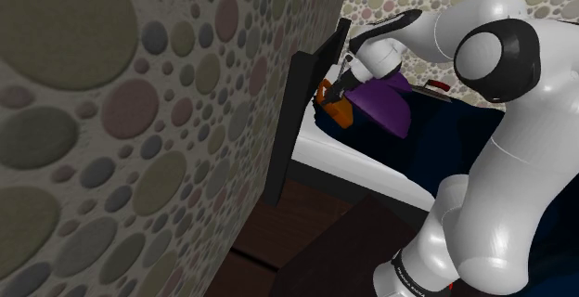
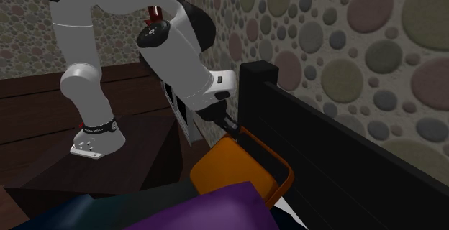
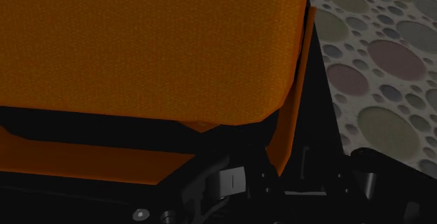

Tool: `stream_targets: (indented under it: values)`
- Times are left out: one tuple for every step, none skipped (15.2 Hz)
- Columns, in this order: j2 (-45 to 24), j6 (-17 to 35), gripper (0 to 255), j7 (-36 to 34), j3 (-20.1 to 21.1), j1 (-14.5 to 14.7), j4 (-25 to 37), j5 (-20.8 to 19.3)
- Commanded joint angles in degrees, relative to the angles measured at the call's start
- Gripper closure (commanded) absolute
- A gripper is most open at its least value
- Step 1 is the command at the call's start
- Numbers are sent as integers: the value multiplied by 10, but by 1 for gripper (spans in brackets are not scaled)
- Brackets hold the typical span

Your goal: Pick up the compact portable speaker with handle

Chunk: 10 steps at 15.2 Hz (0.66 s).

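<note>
Spotted wallpaper point(image 1: 111, 109) covers the shoulder view's left, and next to it I see the bed's black headboard point(image 1: 302, 109). At the head edge of the bed point(image 1: 371, 170), close by that headboard, sits the orange speaker point(image 1: 336, 111) with my hand point(image 1: 343, 82) down at its handle point(image 2: 286, 168); I cannot tell whether the hand is open or closed. A purple pillow point(image 1: 385, 109) lies just beside the speaker, further right.
</note>
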<state>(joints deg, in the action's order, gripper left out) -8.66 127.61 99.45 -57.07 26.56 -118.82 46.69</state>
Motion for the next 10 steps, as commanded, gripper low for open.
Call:
stream_targets:
  values:
    - [13, -4, 255, -18, -4, 7, 7, -19]
    - [19, -7, 255, -26, -6, 9, 10, -28]
    - [25, -9, 255, -33, -8, 11, 13, -36]
    - [31, -12, 255, -41, -9, 13, 16, -45]
    - [36, -15, 255, -49, -11, 15, 19, -53]
    - [42, -18, 255, -56, -12, 17, 22, -61]
    - [47, -21, 255, -63, -13, 18, 26, -70]
    - [52, -25, 255, -71, -14, 20, 29, -77]
    - [53, -25, 255, -72, -14, 20, 30, -79]
    - [53, -25, 255, -72, -13, 20, 30, -79]
